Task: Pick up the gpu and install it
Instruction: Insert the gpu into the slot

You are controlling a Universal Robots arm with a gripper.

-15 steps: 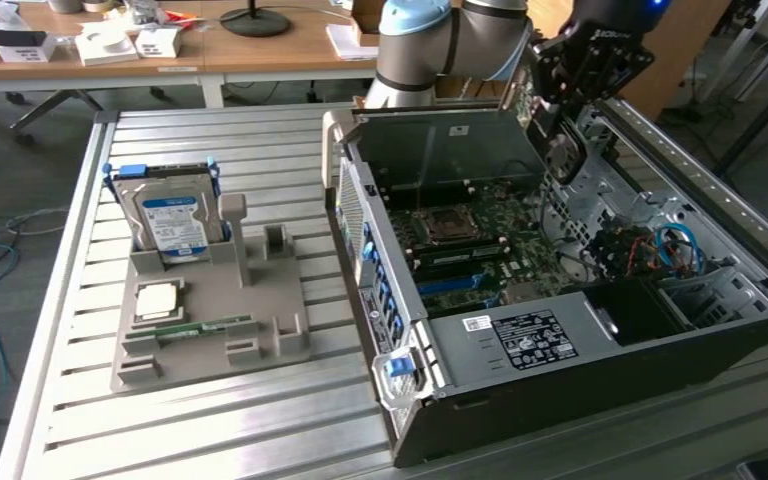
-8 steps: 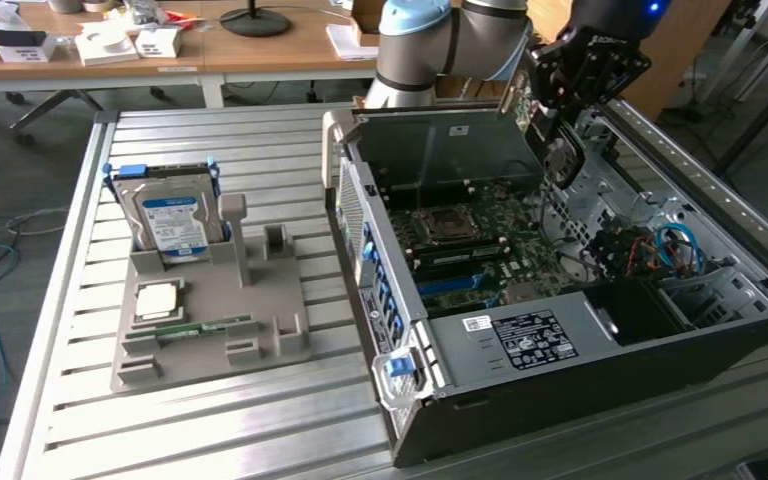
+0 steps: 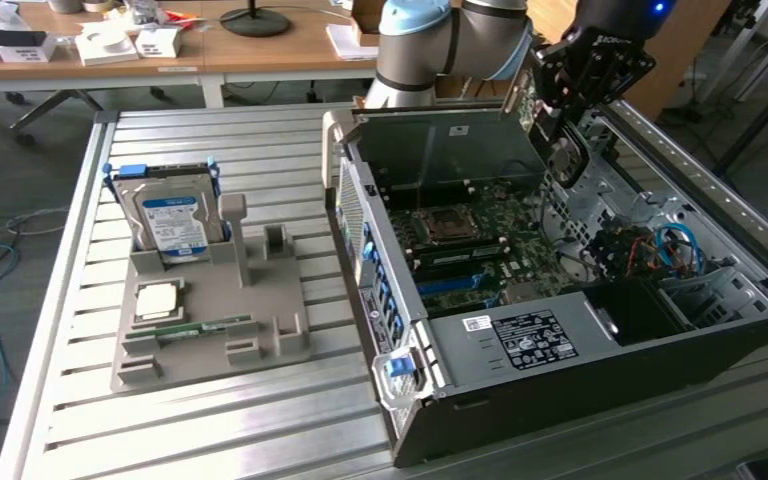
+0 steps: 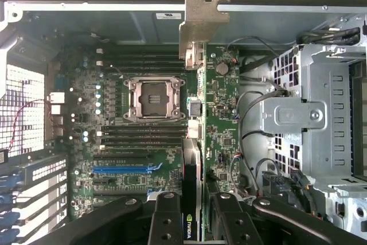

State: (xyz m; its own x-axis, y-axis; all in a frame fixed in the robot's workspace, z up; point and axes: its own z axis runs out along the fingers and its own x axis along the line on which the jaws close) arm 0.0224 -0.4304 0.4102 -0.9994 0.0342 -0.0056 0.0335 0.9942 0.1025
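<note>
The gripper [image 3: 571, 105] hangs over the far side of the open computer case [image 3: 518, 345], with the gpu [image 3: 566, 155] held upright beneath it, above the case floor and not seated. The exterior view gives that height and also shows the hard drive [image 3: 171, 220] and the memory stick [image 3: 205, 327] in the grey holder [image 3: 244, 330] on the slatted table [image 3: 224, 420], at the exterior view's left. The wrist view looks straight down the card: the gpu [image 4: 194, 176] appears edge-on, its metal bracket [image 4: 203, 21] at the far end, and the 2 fingers [image 4: 166, 216] stand mostly closed, clamping it from both sides over the motherboard [image 4: 143, 142], beside the CPU socket [image 4: 153, 98].
</note>
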